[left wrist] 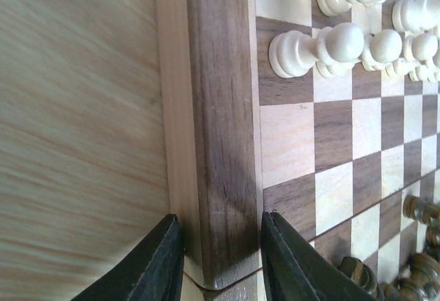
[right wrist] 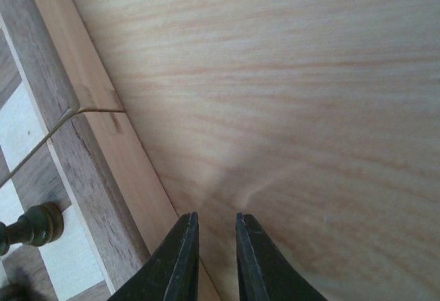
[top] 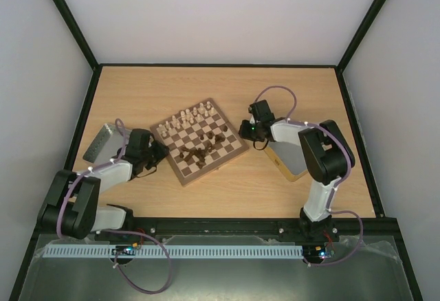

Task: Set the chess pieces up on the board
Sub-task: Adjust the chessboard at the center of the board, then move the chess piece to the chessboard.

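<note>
One square wooden chessboard [top: 206, 136] with tan and dark brown checks. It lies turned at an angle mid-table on the light wood table [top: 309, 95].

Cream-coloured turned chess pieces [top: 185, 119] stand crowded in about two rows along the board's far-left edge. They are too small and overlapping to count. Dark brown chess pieces [top: 199, 152] sit in a loose cluster on the near half. No count is possible, and several look tipped over. The right wrist view shows one dark piece [right wrist: 34, 225] standing just inside the border.

Two arms.

Left gripper [top: 163, 151] is at the board's edge that faces the table's left edge. Wrist view: left gripper [left wrist: 220, 225] has its fingers [left wrist: 155, 266] partly apart. They straddle the board's dark border strip [left wrist: 223, 143], one outside the board and one over the checks. I cannot tell whether they pinch it.

Right gripper [top: 244, 130] is at the board's opposite edge. Wrist view: right gripper [right wrist: 216, 218] is over bare table just beside the border. Its fingers [right wrist: 175, 266] are nearly together, with a narrow slit between them and nothing in it.

One silver rectangular metal tray [top: 100, 143] sits near the table's left edge. One tan box-like thing [top: 297, 172] lies under the right arm, toward the table's right edge.
</note>
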`<state>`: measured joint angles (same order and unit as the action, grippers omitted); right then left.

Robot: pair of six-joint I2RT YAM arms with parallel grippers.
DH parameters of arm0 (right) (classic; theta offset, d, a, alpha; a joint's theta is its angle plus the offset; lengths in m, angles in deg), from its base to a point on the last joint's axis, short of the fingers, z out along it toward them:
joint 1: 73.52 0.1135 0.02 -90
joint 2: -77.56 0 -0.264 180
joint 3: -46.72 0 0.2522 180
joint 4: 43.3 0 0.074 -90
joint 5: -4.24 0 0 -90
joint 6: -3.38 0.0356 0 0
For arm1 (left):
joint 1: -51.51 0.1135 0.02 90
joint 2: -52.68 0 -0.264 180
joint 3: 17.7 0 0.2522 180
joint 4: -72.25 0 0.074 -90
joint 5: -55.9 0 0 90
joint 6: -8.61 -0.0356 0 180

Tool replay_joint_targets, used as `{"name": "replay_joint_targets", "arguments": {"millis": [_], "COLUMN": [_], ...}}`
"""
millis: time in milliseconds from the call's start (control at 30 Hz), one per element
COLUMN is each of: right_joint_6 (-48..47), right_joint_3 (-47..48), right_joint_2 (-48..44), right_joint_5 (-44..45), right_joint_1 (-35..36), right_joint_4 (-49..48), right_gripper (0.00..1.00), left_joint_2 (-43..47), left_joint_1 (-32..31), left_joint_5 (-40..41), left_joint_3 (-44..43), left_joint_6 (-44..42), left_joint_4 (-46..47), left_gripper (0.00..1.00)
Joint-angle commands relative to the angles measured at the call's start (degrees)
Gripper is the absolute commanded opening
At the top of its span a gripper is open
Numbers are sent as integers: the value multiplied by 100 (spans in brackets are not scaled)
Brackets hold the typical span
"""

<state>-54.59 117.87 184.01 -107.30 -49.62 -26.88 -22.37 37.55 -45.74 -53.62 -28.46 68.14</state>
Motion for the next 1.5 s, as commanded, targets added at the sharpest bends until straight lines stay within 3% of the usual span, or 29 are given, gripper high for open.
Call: {"name": "replay_joint_targets", "arguments": {"millis": [0,233,400,600,867,1200,1467], "right_joint_6": [20,188,-5,-290,-312,-426,-434], "right_joint_3": [-273,-282,258,779,1295,1619,1574], "right_joint_2": [-183,-598,-989,-931,-370,207,214], "right_joint_5": [116,1065,1998,1805,1700,1810,2068], "right_joint_1": [344,543,684,954,1229,1390,1442], "right_joint_4": [561,793,1198,1372,1417,1769,1944], "right_gripper": [17,19,32,43,45,30,9], "left_joint_2": [-256,-345,-95,168,142,-16,2], "left_joint_1": [85,121,135,135,138,130,132], "left_joint_5": [128,257,533,691,512,318,276], "left_joint_3": [-210,-341,-444,-513,-469,-488,-498], "left_joint_6": [-426,-460,-550,-685,-773,-887,-905], "left_joint_4": [-355,-379,-665,-924,-862,-796,-801], "left_gripper": [33,34,34,36,36,36,36]}}
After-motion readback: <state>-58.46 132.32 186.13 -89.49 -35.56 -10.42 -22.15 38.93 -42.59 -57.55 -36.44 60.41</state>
